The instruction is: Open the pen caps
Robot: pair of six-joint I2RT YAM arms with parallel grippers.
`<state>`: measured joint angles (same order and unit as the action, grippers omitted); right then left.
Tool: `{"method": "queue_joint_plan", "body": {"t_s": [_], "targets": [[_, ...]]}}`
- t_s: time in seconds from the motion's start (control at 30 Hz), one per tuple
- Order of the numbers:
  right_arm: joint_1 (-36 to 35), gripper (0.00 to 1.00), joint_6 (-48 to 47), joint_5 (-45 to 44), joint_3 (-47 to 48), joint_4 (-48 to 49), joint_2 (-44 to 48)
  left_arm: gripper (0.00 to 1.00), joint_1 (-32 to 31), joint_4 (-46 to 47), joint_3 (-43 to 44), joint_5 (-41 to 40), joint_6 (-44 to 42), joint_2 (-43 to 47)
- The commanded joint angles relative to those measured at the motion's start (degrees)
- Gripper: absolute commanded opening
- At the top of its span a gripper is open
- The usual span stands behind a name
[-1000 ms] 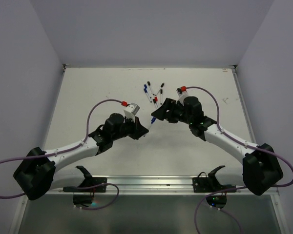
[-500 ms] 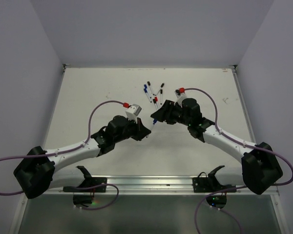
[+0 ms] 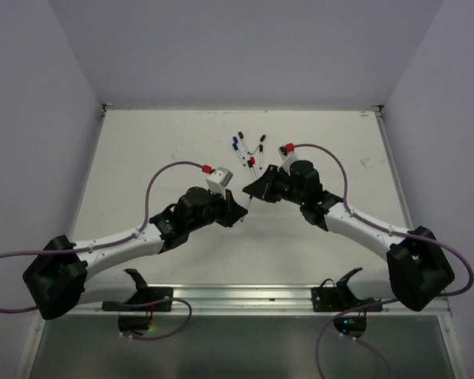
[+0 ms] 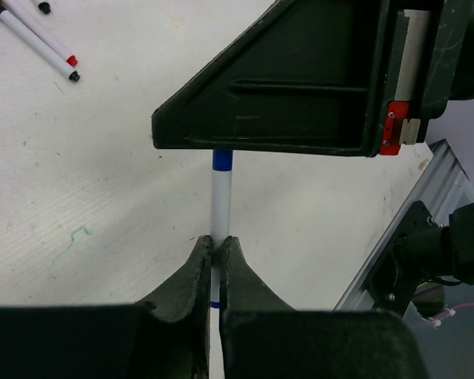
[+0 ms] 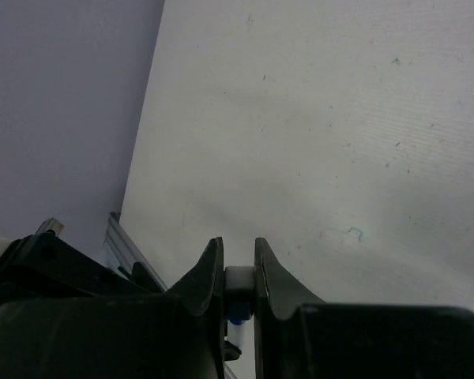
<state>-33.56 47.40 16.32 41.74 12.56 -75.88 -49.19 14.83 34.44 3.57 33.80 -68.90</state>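
Two arms meet above the middle of the white surface (image 3: 142, 158). The left pincer (image 4: 218, 241) is closed on the white barrel of a pen (image 4: 220, 205), held clear of the surface. The right pincer (image 5: 238, 253) is closed on the other end of the same pen; the blue cap (image 4: 222, 160) shows just at the edge of its finger, and whether the grip falls on the cap itself cannot be told. The remaining pen caps (image 3: 249, 150), blue, red and black, sit on pens lying in a loose cluster just beyond the pincers.
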Motion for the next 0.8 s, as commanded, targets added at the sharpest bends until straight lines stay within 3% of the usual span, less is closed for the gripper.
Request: {"method": "queue_joint_plan", "body": {"t_s": [0.0, 0.1, 0.2, 0.3, 0.57, 0.7, 0.77], "targets": [[-0.5, 0.0, -0.9, -0.1, 0.1, 3.0, -0.8, 0.0, -0.4, 1.7, 2.3, -1.5, 0.1, 0.0], [-0.6, 0.0, -1.0, 0.1, 0.0, 2.8, -0.6, 0.03, -0.5, 1.1, 2.7, -1.2, -0.8, 0.0], [-0.7, 0.0, -0.7, -0.4, -0.5, 2.5, 0.7, 0.56, -0.5, -0.1, 2.9, -2.1, -1.3, 0.1], [-0.7, 0.0, -0.1, 0.3, -0.6, 2.5, 1.8, 0.69, -0.5, 0.2, 2.7, -2.2, -1.5, -0.2], [-0.7, 0.0, 3.4, 1.9, -1.5, 5.7, 3.5, 0.66, -0.5, 2.3, 2.3, -1.8, -0.8, -2.1], [-0.7, 0.0, 4.5, 3.0, -1.4, 6.3, 3.9, 0.55, -0.5, 3.9, 2.7, -0.2, -0.8, -3.4], [-0.7, 0.0, 4.5, 3.3, -1.4, 6.4, 4.0, 0.42, -0.5, 4.9, 3.2, 1.1, -0.8, -3.8]]}}
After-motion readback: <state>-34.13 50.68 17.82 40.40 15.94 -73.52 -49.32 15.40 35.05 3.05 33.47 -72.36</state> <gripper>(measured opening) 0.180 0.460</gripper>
